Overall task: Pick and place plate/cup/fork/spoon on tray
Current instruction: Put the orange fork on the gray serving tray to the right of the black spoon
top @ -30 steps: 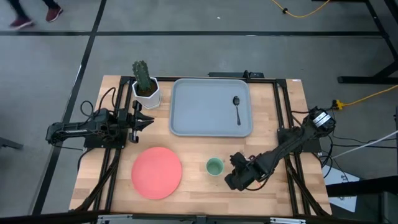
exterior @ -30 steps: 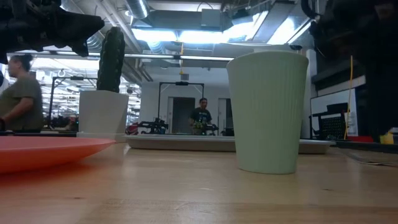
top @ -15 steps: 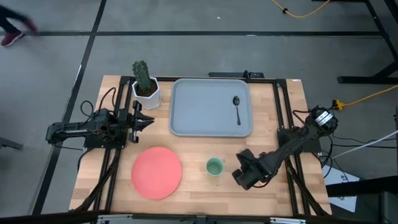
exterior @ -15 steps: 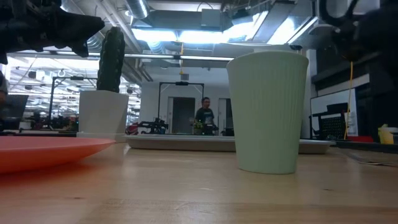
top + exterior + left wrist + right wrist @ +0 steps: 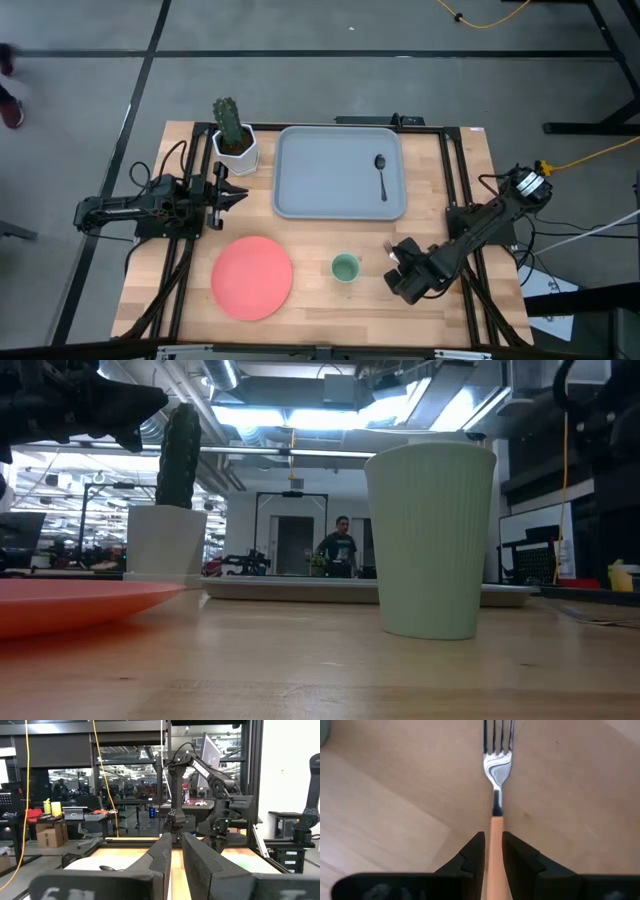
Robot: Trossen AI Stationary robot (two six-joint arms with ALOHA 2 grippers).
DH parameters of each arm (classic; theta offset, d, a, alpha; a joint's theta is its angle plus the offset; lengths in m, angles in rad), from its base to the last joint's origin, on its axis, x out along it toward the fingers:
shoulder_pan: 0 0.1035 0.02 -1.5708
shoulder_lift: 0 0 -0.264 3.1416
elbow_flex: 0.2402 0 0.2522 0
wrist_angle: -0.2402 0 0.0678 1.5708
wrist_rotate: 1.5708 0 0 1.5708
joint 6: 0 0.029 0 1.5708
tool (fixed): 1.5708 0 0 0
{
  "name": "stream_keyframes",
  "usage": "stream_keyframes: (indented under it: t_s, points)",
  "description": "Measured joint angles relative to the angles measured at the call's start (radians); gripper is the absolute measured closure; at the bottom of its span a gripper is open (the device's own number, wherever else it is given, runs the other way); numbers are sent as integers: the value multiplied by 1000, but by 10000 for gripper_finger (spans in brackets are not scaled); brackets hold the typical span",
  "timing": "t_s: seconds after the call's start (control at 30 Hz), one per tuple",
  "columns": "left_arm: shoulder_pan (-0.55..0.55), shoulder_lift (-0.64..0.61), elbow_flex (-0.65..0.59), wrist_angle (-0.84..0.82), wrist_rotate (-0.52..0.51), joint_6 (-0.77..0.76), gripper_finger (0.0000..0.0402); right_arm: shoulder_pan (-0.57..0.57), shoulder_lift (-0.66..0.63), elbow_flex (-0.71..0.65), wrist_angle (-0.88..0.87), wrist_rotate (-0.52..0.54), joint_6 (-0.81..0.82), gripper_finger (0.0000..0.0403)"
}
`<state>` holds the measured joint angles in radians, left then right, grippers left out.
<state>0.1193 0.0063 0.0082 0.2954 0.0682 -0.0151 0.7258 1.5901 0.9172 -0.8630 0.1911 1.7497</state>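
Observation:
The fork [image 5: 497, 765], with silver tines and an orange handle, sticks out ahead of my right gripper [image 5: 493, 836], which is above it, not holding it. This gripper [image 5: 393, 254] is low over the table, right of the light-green cup [image 5: 345, 267]. The cup [image 5: 432, 540] stands upright on the wood. The coral plate [image 5: 251, 277] lies flat at the near left. The dark spoon [image 5: 381, 172] lies in the grey-blue tray [image 5: 300, 170]. My left gripper [image 5: 236, 193] waits shut at the table's left, empty. My right gripper hovers part open over the fork's orange handle [image 5: 495, 826], near the end that meets the metal neck. The fingers point down at the handle, and the tines [image 5: 498, 735] point straight ahead of them. The fork lies on the table.
A white hexagonal pot with a cactus [image 5: 234, 140] stands left of the tray at the far left. Bare wood lies between the cup and the tray. A person [image 5: 342, 548] stands in the room far behind the table.
My right gripper has gone toward the table's right edge, away from the cup. In the low view its dark arm has drawn out of the picture's right side. The cup, plate, spoon and tray have stayed where they were.

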Motion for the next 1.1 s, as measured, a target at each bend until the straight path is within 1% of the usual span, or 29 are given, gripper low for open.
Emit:
stream_keyframes:
  t_s: [0.07, 0.17, 0.4, 0.53, 1.1]
  points:
    - [0, 0, 0, 0, 0, 0, 360, 0, -21, -42, 46, 10, 0, 332]
    - [0, 0, 0, 0, 0, 0, 360, 0, -36, -70, 110, 10, 0, 332]
    - [0, 0, 0, 0, 0, 0, 360, 0, -25, -72, 92, 0, -7, 332]
    - [0, 0, 0, -1, 0, 0, 360, -1, -5, -72, 87, -25, -53, 332]
    - [0, 0, 0, -4, 0, 0, 360, -7, 95, -66, 119, -41, -53, 331]
